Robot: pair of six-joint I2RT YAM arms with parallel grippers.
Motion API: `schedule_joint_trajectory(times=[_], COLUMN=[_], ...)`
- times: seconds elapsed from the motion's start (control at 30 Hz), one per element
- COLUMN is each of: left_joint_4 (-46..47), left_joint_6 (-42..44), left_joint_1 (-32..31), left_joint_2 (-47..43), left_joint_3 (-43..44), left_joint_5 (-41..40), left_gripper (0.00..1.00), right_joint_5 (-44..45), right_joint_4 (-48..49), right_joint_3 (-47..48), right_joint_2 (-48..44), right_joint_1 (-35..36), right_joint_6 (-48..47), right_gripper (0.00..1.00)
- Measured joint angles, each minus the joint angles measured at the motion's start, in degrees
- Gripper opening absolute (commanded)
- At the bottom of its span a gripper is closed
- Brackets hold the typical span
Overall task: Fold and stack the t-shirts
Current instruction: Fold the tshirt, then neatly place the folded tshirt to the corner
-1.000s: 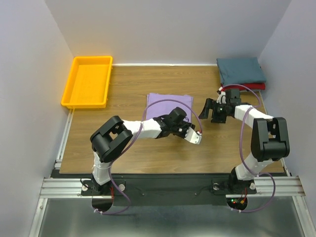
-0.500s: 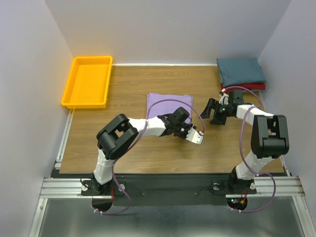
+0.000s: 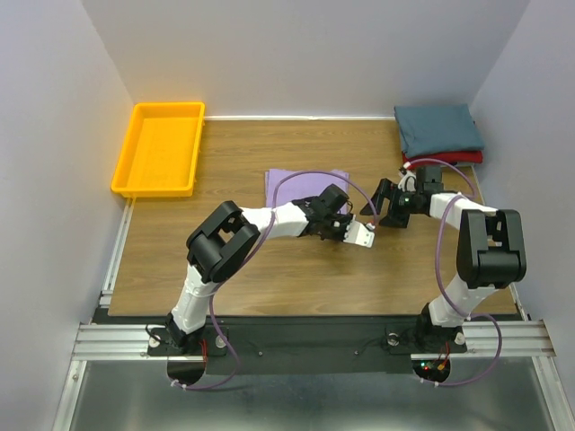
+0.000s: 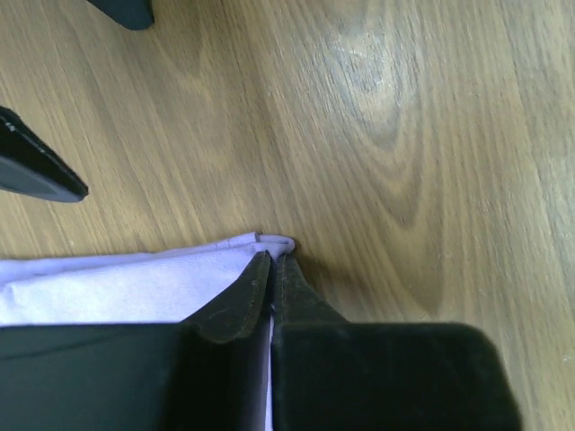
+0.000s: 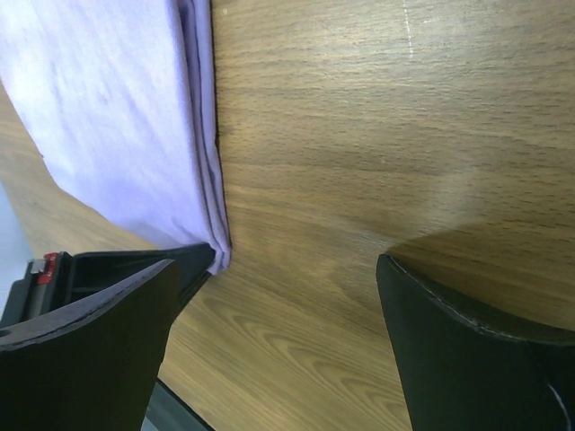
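Observation:
The lavender t-shirt (image 3: 301, 184) lies folded mid-table. My left gripper (image 3: 345, 215) is at its near right corner, and in the left wrist view its jaws (image 4: 272, 256) are shut, pinching the folded cloth edge (image 4: 135, 283). My right gripper (image 3: 377, 206) hovers open just right of that corner, low over bare wood. Between its fingers (image 5: 277, 265) there is nothing, and the lavender edge (image 5: 202, 153) lies to their left. A dark teal t-shirt (image 3: 438, 128) sits folded on a red one (image 3: 454, 158) at the back right.
A yellow-orange tray (image 3: 154, 189) stands at the back left corner. White walls close in the left, back and right sides. Bare wood (image 3: 296, 278) spans the table's near half.
My left gripper slid right and toward the back, then shut on the lavender shirt's corner. The right gripper drifted slightly left toward it and stayed open.

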Motion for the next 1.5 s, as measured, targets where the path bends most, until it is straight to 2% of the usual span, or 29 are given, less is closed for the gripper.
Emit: schedule_joint_trajectory(times=[0.1, 0.33, 0.53, 0.8, 0.97, 1.07, 1.1, 1.27, 1.5], left_joint_4=[0.11, 0.11, 0.22, 0.59, 0.76, 1.14, 1.49, 2.16, 2.29], left_joint_6=[-0.94, -4.55, -7.45, -11.26, -13.97, -15.91, -16.74, -19.06, -20.61], left_joint_1=[0.0, 0.26, 0.46, 0.72, 1.01, 1.11, 1.11, 1.11, 1.4], left_joint_2=[-0.07, -1.29, -3.56, -4.22, -4.11, -2.89, -2.25, -0.96, 0.42], left_joint_3=[0.0, 0.0, 0.87, 3.54, 6.23, 9.29, 10.45, 12.02, 12.07], left_joint_5=[0.17, 1.05, 1.46, 2.32, 2.38, 2.56, 2.62, 3.76, 4.48], left_gripper=[0.0, 0.0, 0.0, 0.0, 0.0, 0.0, 0.0, 0.0, 0.0], right_joint_5=[-0.61, -2.64, -3.19, -2.56, -0.33, 1.57, 2.29, 5.38, 8.66], right_joint_4=[3.13, 14.12, 28.22, 36.96, 40.09, 42.03, 42.51, 43.74, 44.65], right_joint_3=[-1.62, -5.81, -10.01, -9.2, -8.98, -8.33, -7.74, -5.42, -2.27], right_joint_2=[-0.5, -0.61, 1.73, 6.6, 7.98, 9.4, 10.38, 13.14, 15.63], right_joint_1=[0.0, 0.0, 0.13, 1.95, 4.28, 5.44, 5.84, 6.88, 7.23], right_joint_6=[2.64, 14.32, 29.07, 40.19, 43.36, 44.83, 45.59, 47.25, 47.93], right_gripper=[0.97, 0.98, 0.86, 0.85, 0.83, 0.75, 0.69, 0.61, 0.63])
